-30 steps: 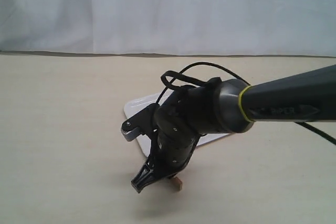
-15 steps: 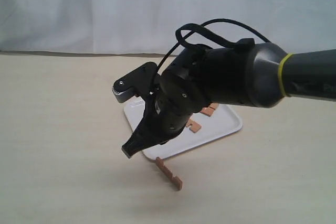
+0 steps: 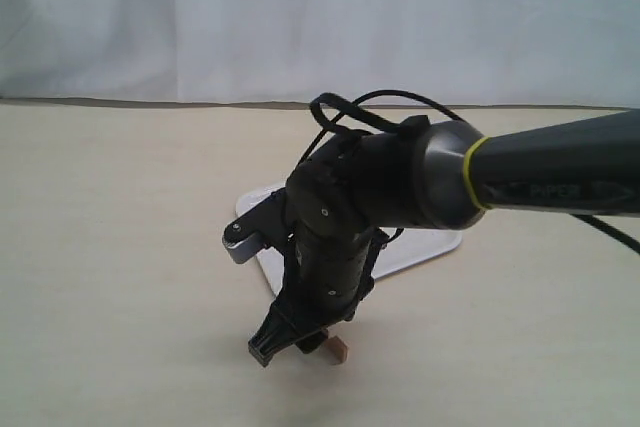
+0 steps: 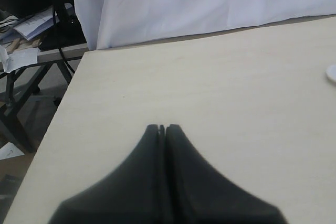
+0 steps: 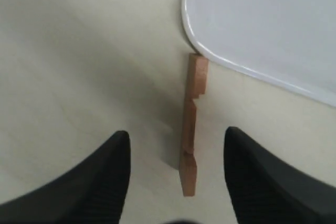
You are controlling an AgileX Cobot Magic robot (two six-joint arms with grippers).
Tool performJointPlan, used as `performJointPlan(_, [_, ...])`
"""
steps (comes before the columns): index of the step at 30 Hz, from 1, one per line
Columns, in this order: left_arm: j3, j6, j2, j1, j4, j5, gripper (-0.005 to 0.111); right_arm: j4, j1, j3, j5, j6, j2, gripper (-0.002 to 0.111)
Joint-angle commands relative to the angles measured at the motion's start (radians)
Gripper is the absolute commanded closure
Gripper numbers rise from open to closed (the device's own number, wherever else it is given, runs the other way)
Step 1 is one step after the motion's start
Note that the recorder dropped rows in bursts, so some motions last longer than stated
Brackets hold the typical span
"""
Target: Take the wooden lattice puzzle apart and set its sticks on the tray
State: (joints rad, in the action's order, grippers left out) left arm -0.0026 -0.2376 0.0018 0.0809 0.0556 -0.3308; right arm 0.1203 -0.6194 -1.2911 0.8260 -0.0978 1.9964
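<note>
One reddish-brown notched stick (image 5: 190, 124) lies on edge on the table, its far end touching the rim of the white tray (image 5: 210, 56). My right gripper (image 5: 177, 132) is open and low over it, one black finger on each side, neither touching. In the exterior view only the stick's end (image 3: 338, 349) shows beside the right gripper (image 3: 290, 345), just in front of the tray (image 3: 258, 209). The arm hides whatever lies on the tray. No assembled lattice shows. My left gripper (image 4: 162, 128) is shut and empty over bare table.
The right arm's bulk (image 3: 380, 187) and its cable loop cover most of the tray. A white curtain (image 3: 320, 17) backs the table. In the left wrist view the table's edge (image 4: 58, 124) drops to clutter and cables.
Half a second ago the right gripper was lifted above the tray's front corner, showing sticks on the tray. It has come back down around the stick on the table, which has not moved.
</note>
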Motion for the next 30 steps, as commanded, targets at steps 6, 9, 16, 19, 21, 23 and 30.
performJointPlan(6, [0.003, 0.006, -0.002, -0.007, -0.002, 0.010, 0.107, 0.000, 0.001, -0.004, -0.080, 0.008, 0.060, 0.056])
performJointPlan(9, [0.003, 0.006, -0.002, -0.007, -0.002, 0.010, 0.107, 0.000, 0.001, -0.004, -0.086, 0.004, 0.065, 0.056])
performJointPlan(16, [0.003, 0.006, -0.002, -0.007, -0.002, 0.010, 0.107, 0.010, 0.005, -0.004, -0.091, -0.006, 0.069, 0.074])
performJointPlan(19, [0.003, 0.006, -0.002, -0.007, -0.002, 0.010, 0.107, 0.026, 0.015, -0.004, -0.091, -0.029, 0.074, 0.077])
performJointPlan(21, [0.003, 0.006, -0.002, -0.007, -0.002, 0.010, 0.107, 0.030, 0.020, -0.004, -0.089, -0.029, 0.074, 0.083])
performJointPlan(23, [0.003, 0.006, -0.002, -0.007, -0.002, 0.008, 0.107, 0.030, 0.020, -0.004, -0.085, -0.020, 0.074, 0.101])
performJointPlan(30, [0.003, 0.006, -0.002, -0.007, -0.002, 0.008, 0.107, 0.030, 0.017, -0.004, -0.089, -0.001, 0.047, 0.104])
